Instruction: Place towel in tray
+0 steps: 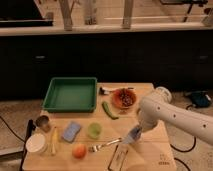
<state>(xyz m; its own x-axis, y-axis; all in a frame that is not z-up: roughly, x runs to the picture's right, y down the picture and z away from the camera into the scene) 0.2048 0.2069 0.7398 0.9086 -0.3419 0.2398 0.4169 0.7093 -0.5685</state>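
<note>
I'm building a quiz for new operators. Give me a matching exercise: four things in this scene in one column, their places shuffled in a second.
1 green tray
2 blue towel
3 red bowl
4 gripper

A just right of the fork
B far left
C just left of the green cup
D far side, right of the tray

Pairs: 1-B, 2-C, 3-D, 4-A.
</note>
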